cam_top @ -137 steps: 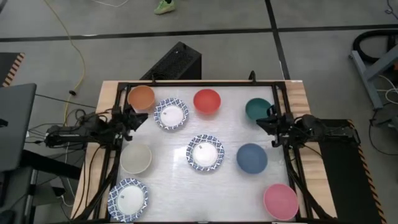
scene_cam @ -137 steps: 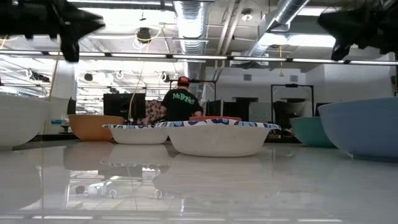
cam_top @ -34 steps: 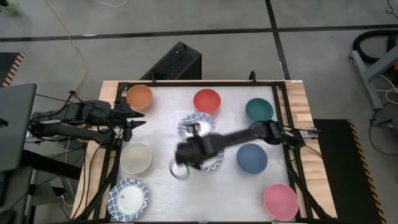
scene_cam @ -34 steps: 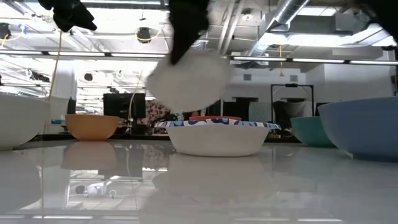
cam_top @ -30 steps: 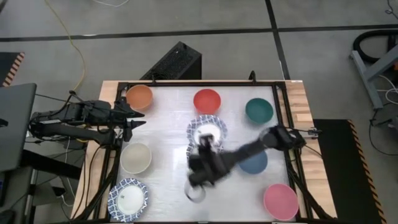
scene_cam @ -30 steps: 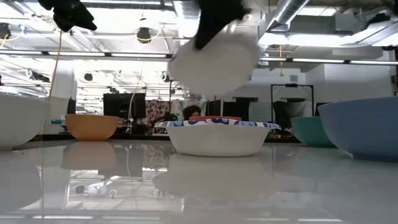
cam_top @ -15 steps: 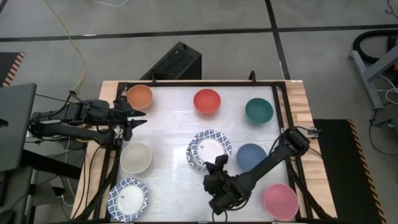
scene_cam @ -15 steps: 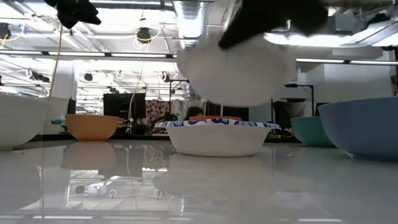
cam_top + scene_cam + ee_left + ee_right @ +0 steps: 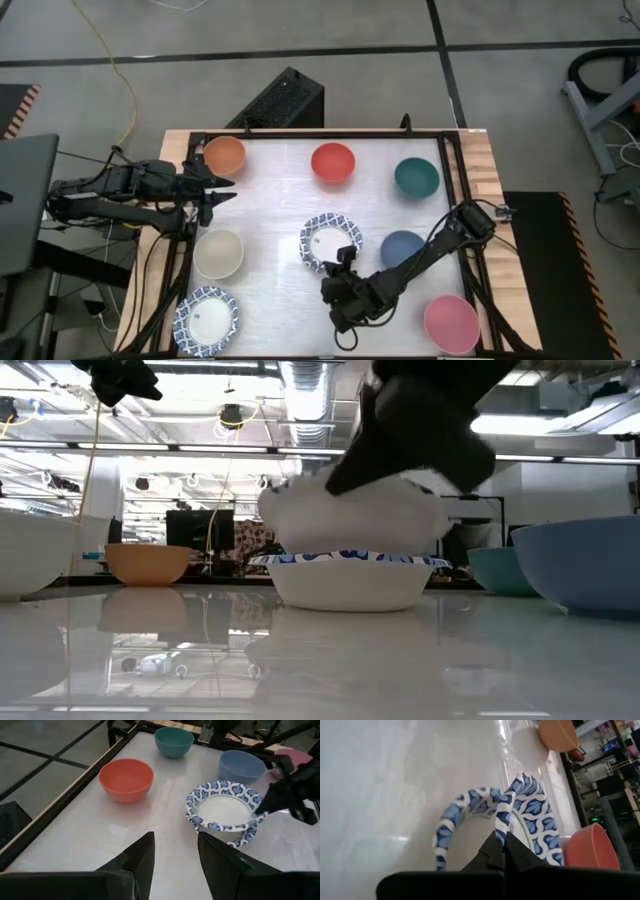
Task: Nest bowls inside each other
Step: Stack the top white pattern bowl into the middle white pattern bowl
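Orange bowl, red bowl, green bowl, and blue-patterned white bowl.

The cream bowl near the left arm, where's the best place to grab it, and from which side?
Probably pinch the cream bowl by its rim on the side facing the left gripper, coming down from above. It sits upright, apart from its neighbours, mouth open, so one finger can drop inside the wall.

Your white glossy table carries the bowls. Take the patterned bowl at the centre as landmark: red bowl behind it, slate-blue bowl just right, cream bowl left, orange bowl, green bowl, pink bowl and another patterned bowl toward the corners.
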